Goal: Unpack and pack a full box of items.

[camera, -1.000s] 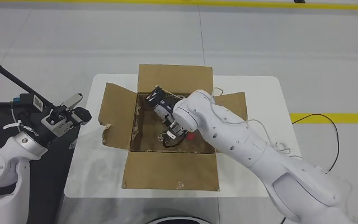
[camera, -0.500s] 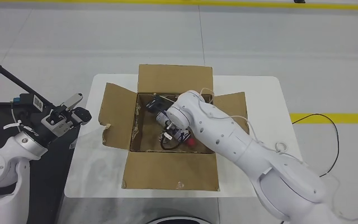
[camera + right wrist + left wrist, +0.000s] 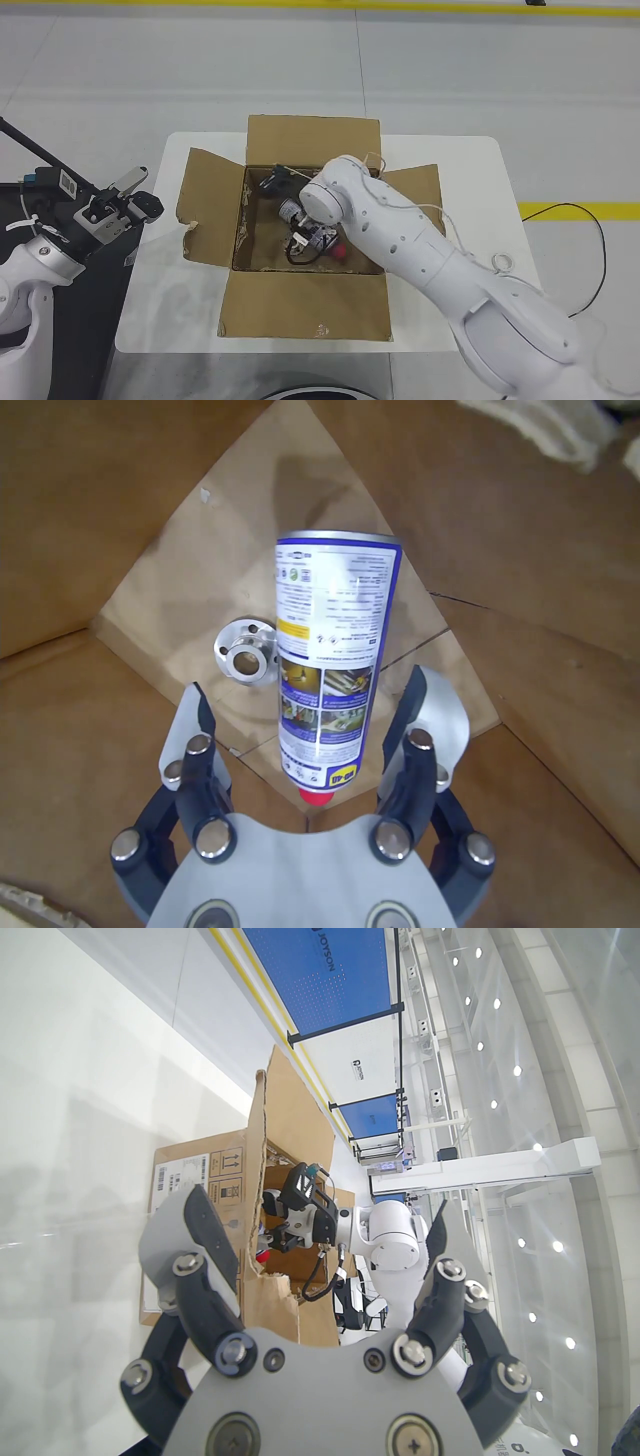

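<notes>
The spray can (image 3: 332,660) lies on the bottom of the box (image 3: 305,300), beside a metal ring (image 3: 245,652). The right claw (image 3: 307,687) is spread around its cap end. The can looks stiff, smooth and probably slippery, so better grip across the body. The left claw (image 3: 320,1210), also spread, is well apart.

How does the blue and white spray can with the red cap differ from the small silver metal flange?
The spray can is a long printed cylinder; the metal flange is a short bare disc with a centre hole. The can is far larger. The can lies between the open fingers of the right gripper; the flange lies outside them. Both rest in the cardboard box.
</notes>
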Robot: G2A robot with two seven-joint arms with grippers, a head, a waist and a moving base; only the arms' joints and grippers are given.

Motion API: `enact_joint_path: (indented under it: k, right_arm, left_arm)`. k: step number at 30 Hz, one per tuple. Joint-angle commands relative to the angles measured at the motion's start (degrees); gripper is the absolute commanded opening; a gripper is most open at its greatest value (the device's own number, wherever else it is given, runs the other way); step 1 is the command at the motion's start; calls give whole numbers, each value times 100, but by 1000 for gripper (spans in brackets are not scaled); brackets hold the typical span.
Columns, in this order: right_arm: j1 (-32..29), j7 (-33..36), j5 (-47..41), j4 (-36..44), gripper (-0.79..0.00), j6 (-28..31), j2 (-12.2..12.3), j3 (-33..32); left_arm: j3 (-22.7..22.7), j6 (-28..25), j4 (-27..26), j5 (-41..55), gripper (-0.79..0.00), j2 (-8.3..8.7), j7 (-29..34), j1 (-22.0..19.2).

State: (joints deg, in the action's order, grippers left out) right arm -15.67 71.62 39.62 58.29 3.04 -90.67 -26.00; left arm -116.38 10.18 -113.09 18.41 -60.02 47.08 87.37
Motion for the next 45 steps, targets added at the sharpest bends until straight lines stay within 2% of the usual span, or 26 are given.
enact_joint_path:
  k: [1, 7, 13, 19, 23, 25, 27, 29, 34, 40, 43, 44, 45]
  right_arm:
    - [-97, 77, -89, 315, -31, 160, 120, -247]
    - [-555, 402, -34, 1369, 0, 415, 513, -971]
    - [-1351, 721, 122, 3012, 0, 588, 959, -2042]
    - [-2300, 1054, 506, 4568, 0, 495, 1380, -3636]
    - [-2681, 1449, 820, 5054, -9, 300, 1604, -4923]
    - [-2767, 1638, 991, 5081, -12, 145, 1687, -5457]
    - [-2850, 1638, 1808, 4861, -28, -255, 1785, -5877]
    - [-2890, 1638, 1902, 4601, -31, -470, 1850, -6196]
    - [-3065, 1638, 1964, 3785, -65, -420, 2050, -6929]
    - [-3365, 1638, 2180, 3032, -65, -423, 2263, -7221]
    - [-3470, 1638, 2389, 2725, -120, -510, 2348, -7199]
    - [-3500, 1638, 2425, 2644, -157, -533, 2373, -7199]
    - [-3531, 1638, 2455, 2557, -237, -558, 2399, -7209]
  left_arm:
    - [0, 0, 0, 0, 0, 0, 0, 0]
    - [0, 0, 0, 0, 0, 0, 0, 0]
    - [0, 0, 0, 0, 0, 0, 0, 0]
    - [0, 0, 0, 0, 0, 0, 0, 0]
    - [0, 0, 0, 0, 0, 0, 0, 0]
    - [0, 0, 0, 0, 0, 0, 0, 0]
    - [0, 0, 0, 0, 0, 0, 0, 0]
    - [0, 0, 0, 0, 0, 0, 0, 0]
    - [0, 0, 0, 0, 0, 0, 0, 0]
    - [0, 0, 0, 0, 0, 0, 0, 0]
    - [0, 0, 0, 0, 0, 0, 0, 0]
    - [0, 0, 0, 0, 0, 0, 0, 0]
    - [0, 0, 0, 0, 0, 0, 0, 0]
